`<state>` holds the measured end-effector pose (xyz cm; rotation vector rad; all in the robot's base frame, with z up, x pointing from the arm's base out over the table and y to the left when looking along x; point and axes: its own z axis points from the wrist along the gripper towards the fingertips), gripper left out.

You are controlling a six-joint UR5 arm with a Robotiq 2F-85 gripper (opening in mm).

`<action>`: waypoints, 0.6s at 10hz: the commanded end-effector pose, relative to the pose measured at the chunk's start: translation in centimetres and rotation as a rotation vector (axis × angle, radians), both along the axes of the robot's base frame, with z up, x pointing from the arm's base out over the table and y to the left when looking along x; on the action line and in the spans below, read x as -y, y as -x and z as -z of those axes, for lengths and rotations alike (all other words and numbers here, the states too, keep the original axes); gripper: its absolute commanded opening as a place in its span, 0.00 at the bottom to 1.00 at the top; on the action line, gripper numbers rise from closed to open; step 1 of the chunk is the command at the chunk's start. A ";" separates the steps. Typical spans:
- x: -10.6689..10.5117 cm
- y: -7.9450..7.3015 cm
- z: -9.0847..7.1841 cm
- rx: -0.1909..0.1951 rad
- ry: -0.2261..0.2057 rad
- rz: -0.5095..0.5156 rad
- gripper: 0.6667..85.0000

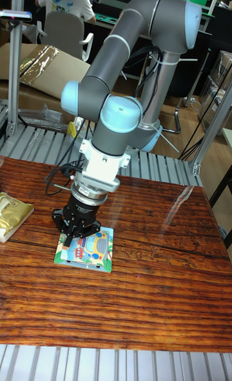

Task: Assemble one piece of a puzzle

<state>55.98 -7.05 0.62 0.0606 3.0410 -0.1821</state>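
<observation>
A small square puzzle board (86, 249) with a colourful cartoon picture lies flat on the wooden table (148, 271), left of centre. My gripper (75, 238) points straight down and stands over the board's far left part, its black fingers low on or just above the picture. Whether a puzzle piece sits between the fingers is hidden by the gripper body, and the fingers' spacing cannot be made out.
A gold foil packet (11, 214) lies at the table's left edge. Behind the table runs a metal frame surface (38, 139) with cardboard and foil. A person (64, 0) sits at a desk far behind.
</observation>
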 end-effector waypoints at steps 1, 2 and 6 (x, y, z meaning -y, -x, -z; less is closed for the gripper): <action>0.5 0.1 -0.3 -0.004 -0.005 -0.011 0.01; 0.7 0.4 -0.4 -0.011 0.002 -0.017 0.01; 0.7 1.2 -0.7 -0.037 0.025 -0.007 0.01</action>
